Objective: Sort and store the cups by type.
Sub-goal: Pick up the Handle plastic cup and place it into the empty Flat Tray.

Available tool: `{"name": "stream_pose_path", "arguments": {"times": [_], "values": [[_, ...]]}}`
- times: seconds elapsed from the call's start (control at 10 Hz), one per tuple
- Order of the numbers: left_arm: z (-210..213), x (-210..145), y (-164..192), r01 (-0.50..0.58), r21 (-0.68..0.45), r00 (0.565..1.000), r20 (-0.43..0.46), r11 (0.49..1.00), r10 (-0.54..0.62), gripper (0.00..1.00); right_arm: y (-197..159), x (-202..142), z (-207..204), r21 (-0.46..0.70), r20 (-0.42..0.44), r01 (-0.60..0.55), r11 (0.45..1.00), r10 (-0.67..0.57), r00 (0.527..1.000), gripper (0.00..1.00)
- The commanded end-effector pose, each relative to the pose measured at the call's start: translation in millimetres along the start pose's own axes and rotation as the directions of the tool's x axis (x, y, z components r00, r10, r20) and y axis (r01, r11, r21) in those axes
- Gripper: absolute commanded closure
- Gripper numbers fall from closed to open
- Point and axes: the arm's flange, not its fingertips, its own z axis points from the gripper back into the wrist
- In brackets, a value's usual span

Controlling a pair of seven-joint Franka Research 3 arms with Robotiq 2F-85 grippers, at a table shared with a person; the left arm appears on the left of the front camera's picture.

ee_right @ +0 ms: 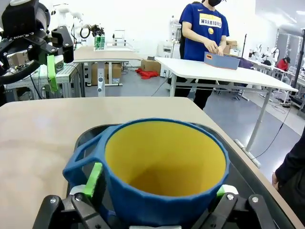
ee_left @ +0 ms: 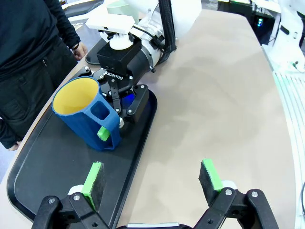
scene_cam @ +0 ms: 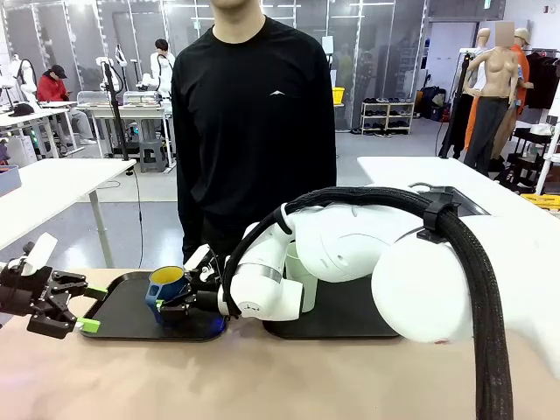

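- The right arm, a white jointed limb with a black cable sleeve, reaches across the middle toward 9 o'clock in the front view; its right gripper (scene_cam: 179, 302) has its green pads closed on the short dark blue plastic cup with a yellow inside and a handle (scene_cam: 165, 289).
- Two flat black plastic trays lie side by side on the tan table (scene_cam: 262, 376): the left tray (scene_cam: 122, 319) under the blue cup, and the right tray (scene_cam: 350, 315) largely hidden behind the arm.
- The tall pale mint-green plastic tumbler (scene_cam: 299, 271) stands at the right tray, mostly screened by the arm; whether it rests on the tray I cannot tell.
- In the left wrist view the blue cup sits tilted at the left tray's 12 o'clock end, one pad through the handle opening; it looks to be touching or just above the tray.
- The left gripper (ee_left: 151, 177) hangs at the left tray's left end, jaws spread wide, holding nothing.
- Judgement: the sorting looks nearly finished, each cup at its own tray. What is left is letting go of the blue cup so that it stands upright.
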Motion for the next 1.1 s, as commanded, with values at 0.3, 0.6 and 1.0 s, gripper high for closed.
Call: {"name": "stream_pose_path", "arguments": {"times": [0.3, 0.6, 1.0], "values": [[-1, -1, 0, 0.013, -0.003, 1.000, 0.003, 1.000, -0.013, 0.00, 15, 7, 21, -0.063, -0.071, -0.057, 0.996, 0.052, 0.996, 0.00], [-1, -1, 0, 0.013, -0.003, 1.000, 0.003, 1.000, -0.013, 0.00, 13, 4, 35, -0.082, -0.076, -0.033, 0.996, 0.027, 0.997, 0.00], [-1, -1, 0, 0.013, -0.003, 1.000, 0.003, 1.000, -0.013, 0.00, 13, 13, 64, -0.083, -0.077, -0.019, 0.996, 0.012, 0.997, 0.00]]}}
